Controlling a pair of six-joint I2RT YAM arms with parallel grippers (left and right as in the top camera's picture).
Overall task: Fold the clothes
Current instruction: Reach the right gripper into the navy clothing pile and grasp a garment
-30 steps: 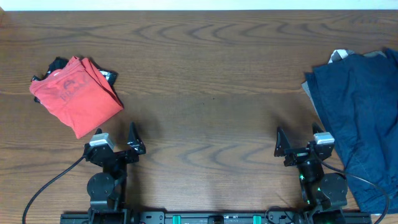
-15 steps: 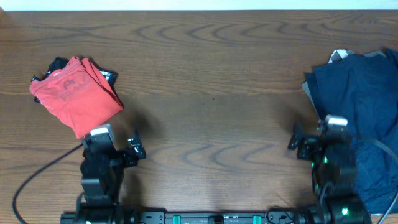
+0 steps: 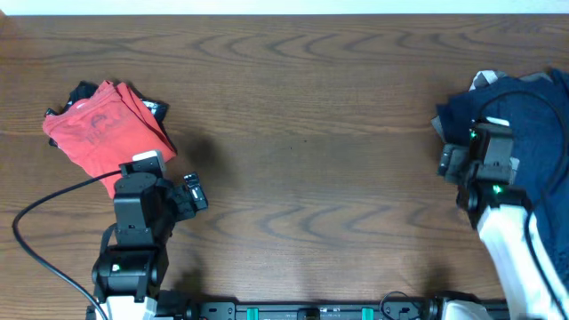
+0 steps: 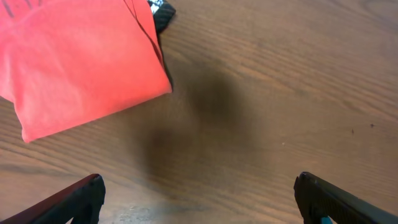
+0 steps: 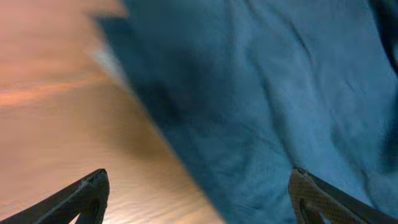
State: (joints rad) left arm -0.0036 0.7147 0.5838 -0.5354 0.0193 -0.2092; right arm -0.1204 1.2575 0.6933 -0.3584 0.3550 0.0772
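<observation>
1. Navy clothes [image 3: 533, 107] lay heaped at right edge of overhead frame, long axis top-to-bottom
2. R gripper [image 5: 198, 198] hung over pile's left edge, jaws wide, holding nothing; nearer arm
3. L gripper [image 4: 199, 199] wide too, by red shirt [image 3: 102, 133], well apart from pile

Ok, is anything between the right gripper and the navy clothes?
Nothing visible does. The right gripper, open, hangs over the edge of the navy clothes; its wrist view shows only that cloth and bare table beneath it.
</observation>
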